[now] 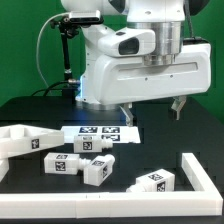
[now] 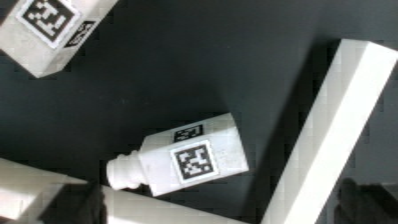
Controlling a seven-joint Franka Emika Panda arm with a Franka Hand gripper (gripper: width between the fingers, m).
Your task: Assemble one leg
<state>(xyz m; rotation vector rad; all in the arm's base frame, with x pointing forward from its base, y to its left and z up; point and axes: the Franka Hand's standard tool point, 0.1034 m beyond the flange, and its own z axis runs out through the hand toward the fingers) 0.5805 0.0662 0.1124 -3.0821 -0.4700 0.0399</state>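
Hanging over the table: the gripper [image 1: 150, 106] on the white arm [image 1: 130, 60] is above the dark table [image 1: 30, 190] and touches nothing
Pincer state: we see its two fingers [image 1: 123, 108] spread wide apart, with nothing between them
Leg under the wrist camera: in the wrist view one leg [image 2: 183, 155] lies on its side on the table, with two square tags showing and a round stub at one end
Beside this leg: a long white bar [image 2: 329, 130] runs near it, and a dark strip of table separates them
Second leg in the wrist view: another leg [image 2: 50, 35] lies well apart from the first one, partly cut by the picture edge
Legs in the exterior view: we count four, namely a left leg [image 1: 62, 163], a middle leg [image 1: 97, 170] just beside it, a back leg [image 1: 88, 143] and a right leg [image 1: 152, 181]
Marker board: the marker board [image 1: 100, 133] lies flat behind and to the left of the gripper, just behind the back leg
White rail: a corner rail [image 1: 200, 175] stands at the exterior view's right, near the right leg
Match: the right exterior leg is the one under the wrist camera
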